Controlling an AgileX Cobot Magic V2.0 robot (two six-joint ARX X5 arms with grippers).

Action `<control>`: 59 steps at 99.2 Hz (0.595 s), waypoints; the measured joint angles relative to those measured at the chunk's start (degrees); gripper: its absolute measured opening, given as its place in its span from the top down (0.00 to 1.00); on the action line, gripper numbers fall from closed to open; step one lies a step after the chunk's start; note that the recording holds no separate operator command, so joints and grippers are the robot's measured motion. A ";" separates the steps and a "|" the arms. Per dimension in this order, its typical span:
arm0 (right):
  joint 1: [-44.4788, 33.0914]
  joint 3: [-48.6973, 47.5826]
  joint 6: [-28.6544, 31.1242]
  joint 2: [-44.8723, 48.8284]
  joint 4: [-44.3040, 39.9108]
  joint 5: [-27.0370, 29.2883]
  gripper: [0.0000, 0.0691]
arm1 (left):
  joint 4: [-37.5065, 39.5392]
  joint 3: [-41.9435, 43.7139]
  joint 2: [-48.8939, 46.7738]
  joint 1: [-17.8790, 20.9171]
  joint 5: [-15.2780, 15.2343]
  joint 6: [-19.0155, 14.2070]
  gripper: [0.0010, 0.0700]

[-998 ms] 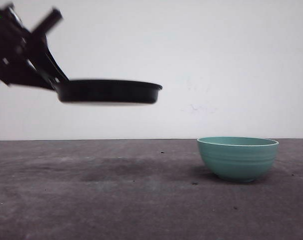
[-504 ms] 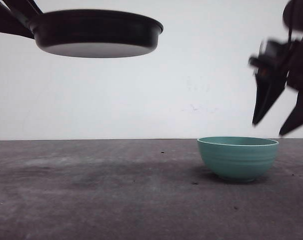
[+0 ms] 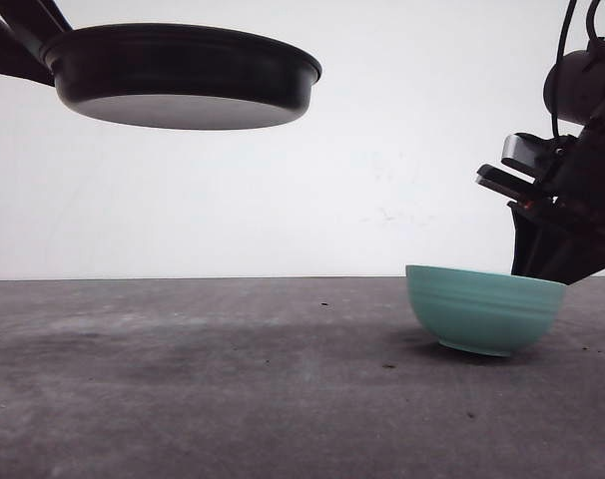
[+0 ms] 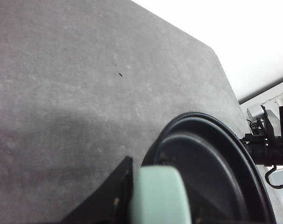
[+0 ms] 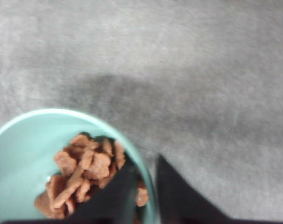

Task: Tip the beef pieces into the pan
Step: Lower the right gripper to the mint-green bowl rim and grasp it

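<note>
With your right pincer (image 5: 145,198) clamped across the teal ribbed bowl's (image 3: 485,309) rim, lift it level above the shallow black frying pan (image 3: 183,75), gripped by your left pincer, before tipping the orange-brown beef pieces (image 5: 85,172).

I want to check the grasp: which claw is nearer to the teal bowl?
The right claw: its fingers straddle the teal bowl rim, tilting it. The left claw holds the pan high, far across the table.

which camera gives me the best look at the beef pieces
The right wrist view: it looks down into the teal bowl, where the beef pieces lie heaped beside the right claw. In the front view the bowl's wall hides them. The left wrist view looks at the pan instead.
</note>
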 joint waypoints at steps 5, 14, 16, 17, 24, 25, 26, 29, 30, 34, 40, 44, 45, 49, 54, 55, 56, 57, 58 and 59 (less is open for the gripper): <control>0.00 0.00 0.13 0.15 0.31 0.07 0.97 | 0.00 0.00 0.13 0.00 0.02 0.02 0.94; 0.31 0.00 0.24 0.31 1.07 -0.66 0.98 | -0.11 0.00 0.50 -0.02 0.00 0.02 0.94; 0.37 0.00 0.24 0.31 1.55 -1.44 0.98 | -0.17 0.00 0.57 -0.02 0.00 0.02 0.94; 0.37 0.00 0.26 0.31 1.84 -1.88 0.98 | -0.22 0.00 0.57 -0.02 0.00 0.02 0.94; 0.35 0.00 0.98 0.07 4.00 -4.74 0.98 | -0.98 0.00 0.61 -0.37 -0.09 0.02 0.94; 0.35 0.00 1.16 -0.09 4.20 -4.92 0.98 | -1.11 0.00 0.61 -0.42 -0.09 0.02 0.94; 0.35 0.00 1.25 -0.28 4.31 -5.05 0.98 | -1.25 0.00 0.61 -0.46 -0.09 0.02 0.94; 0.37 0.00 1.60 -1.09 4.57 -5.20 0.98 | -1.53 0.00 0.61 -0.68 -0.09 0.02 0.94; 0.39 0.00 1.73 -1.46 4.66 -5.22 0.98 | -1.60 0.00 0.63 -0.76 -0.11 0.02 0.94; 0.55 0.02 2.03 -3.39 5.07 -5.18 0.98 | -1.70 0.00 0.68 -1.14 -0.20 0.00 0.94; 1.31 0.63 2.69 -7.61 5.95 -5.16 0.98 | -1.53 0.00 0.92 -1.75 -0.35 -0.02 0.94; 2.08 1.75 2.86 -10.40 6.67 -4.98 0.98 | -1.40 0.00 1.27 -2.32 -0.63 -0.04 0.94; 2.32 2.16 2.89 -11.15 6.84 -4.90 0.98 | -1.38 0.00 1.38 -2.47 -0.72 -0.04 0.94; 3.56 3.74 3.13 -13.84 7.98 -4.55 0.98 | -1.40 0.00 1.86 -3.06 -0.98 -0.24 0.94; 5.68 5.70 3.37 -17.07 9.62 -3.43 0.98 | -1.40 0.00 2.64 -3.78 -1.03 -0.46 0.94; 6.16 6.12 3.41 -17.66 9.81 -3.13 0.98 | -1.40 0.00 2.84 -3.96 -1.03 -0.50 0.94; 6.69 6.54 3.48 -18.25 9.94 -2.78 0.98 | -1.40 0.00 3.08 -4.17 -1.07 -0.63 0.94; 7.21 6.95 3.54 -18.86 10.05 -2.43 0.98 | -1.40 0.00 3.15 -4.24 -1.07 -0.68 0.94; 7.74 7.32 3.58 -19.43 10.12 -2.05 0.98 | -1.40 0.00 3.32 -4.42 -1.09 -0.77 0.94; 8.28 7.69 3.67 -20.02 10.23 -1.64 0.98 | -1.40 0.00 3.48 -4.59 -1.09 -0.85 0.94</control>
